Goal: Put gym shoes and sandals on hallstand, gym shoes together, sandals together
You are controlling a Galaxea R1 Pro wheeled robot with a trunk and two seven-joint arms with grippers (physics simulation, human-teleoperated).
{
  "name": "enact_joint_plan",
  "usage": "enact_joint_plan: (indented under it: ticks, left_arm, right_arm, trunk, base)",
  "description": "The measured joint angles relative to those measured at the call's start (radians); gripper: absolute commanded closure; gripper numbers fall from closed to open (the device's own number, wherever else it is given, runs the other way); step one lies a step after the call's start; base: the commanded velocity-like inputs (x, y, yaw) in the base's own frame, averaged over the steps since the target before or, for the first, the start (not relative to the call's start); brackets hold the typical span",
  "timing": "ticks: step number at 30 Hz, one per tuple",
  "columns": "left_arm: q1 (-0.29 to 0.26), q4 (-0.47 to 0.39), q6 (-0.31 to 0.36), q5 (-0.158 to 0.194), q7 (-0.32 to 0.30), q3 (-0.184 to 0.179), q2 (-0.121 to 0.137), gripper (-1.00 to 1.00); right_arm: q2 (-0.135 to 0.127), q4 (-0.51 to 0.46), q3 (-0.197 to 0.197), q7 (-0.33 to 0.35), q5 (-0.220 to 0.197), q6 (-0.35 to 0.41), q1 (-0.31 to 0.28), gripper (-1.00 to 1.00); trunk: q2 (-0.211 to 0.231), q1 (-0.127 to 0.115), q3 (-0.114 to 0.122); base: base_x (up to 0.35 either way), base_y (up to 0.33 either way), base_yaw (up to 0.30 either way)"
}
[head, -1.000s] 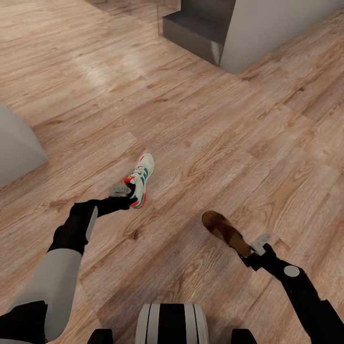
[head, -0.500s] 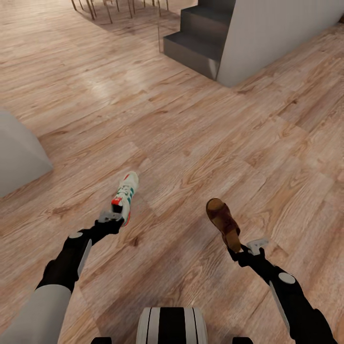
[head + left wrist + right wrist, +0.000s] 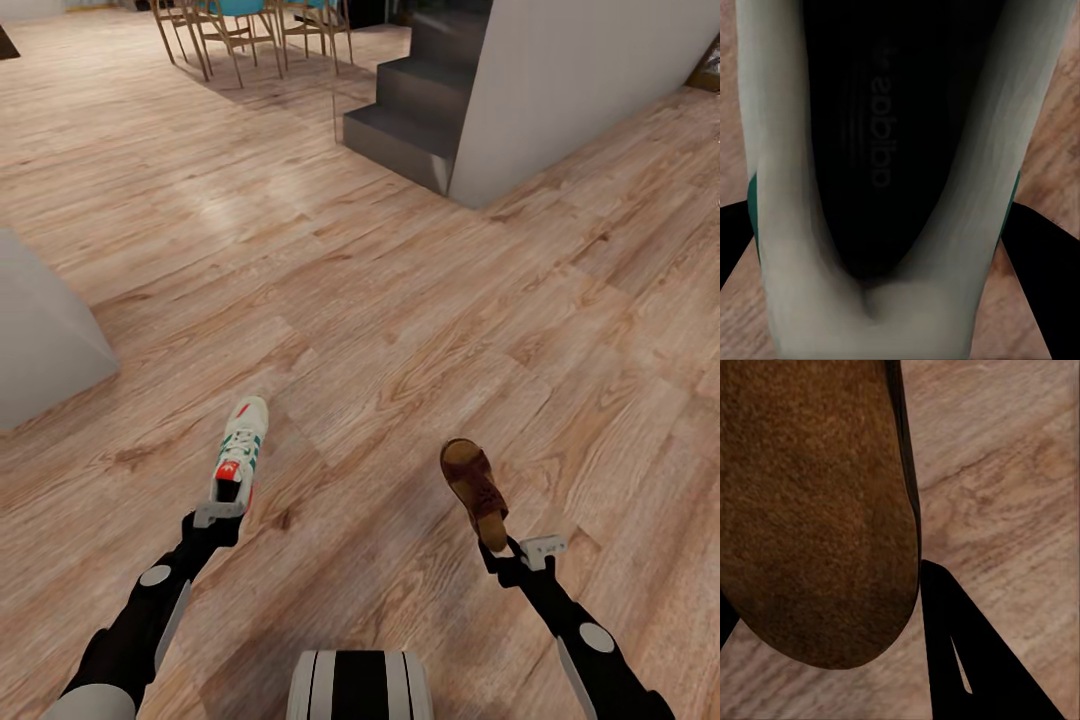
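A white gym shoe point(image 3: 242, 445) with green stripes and a red-orange heel patch hangs above the corridor floor point(image 3: 400, 330), toe pointing away from me. My left gripper point(image 3: 222, 508) is shut on its heel. In the left wrist view the shoe's dark opening and white collar point(image 3: 881, 300) sit between the black fingers point(image 3: 1039, 292). A brown sandal point(image 3: 476, 485) is held by its heel in my shut right gripper point(image 3: 503, 545), also off the floor. The right wrist view has its tan footbed point(image 3: 817, 510) beside one black finger point(image 3: 960, 660). The hallstand is out of view.
Dark grey stairs point(image 3: 400, 120) and a white wall point(image 3: 570, 90) stand ahead on the right. Wooden chairs point(image 3: 240, 25) are at the far end. A pale grey block point(image 3: 40, 340) juts in from the left. My base point(image 3: 360, 685) is at the lower edge.
The view has tilted up, bringing the chairs in. My left arm has drawn back and to the left; the right has barely moved. The gym shoe still points ahead, and the sandal stays gripped.
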Motion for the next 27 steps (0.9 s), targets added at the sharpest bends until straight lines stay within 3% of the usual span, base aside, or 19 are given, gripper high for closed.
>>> enact_joint_plan:
  ticks: [15,27]
  left_arm:
    - [0.029,0.002,-0.008,-0.004,0.008,0.004,0.002,1.0]
    - [0.037,0.021,-0.01,-0.002,0.008,0.001,0.0,1.0]
  right_arm:
    - [0.001,-0.003,0.0,-0.003,-0.001,-0.014,0.0,1.0]
    - [0.0,0.053,-0.002,-0.018,0.001,-0.019,0.0,1.0]
  trunk:
    - [0.004,-0.007,0.059]
    - [0.006,-0.012,0.123]
  base:
    - [0.0,0.0,-0.007]
    - [0.0,0.0,-0.07]
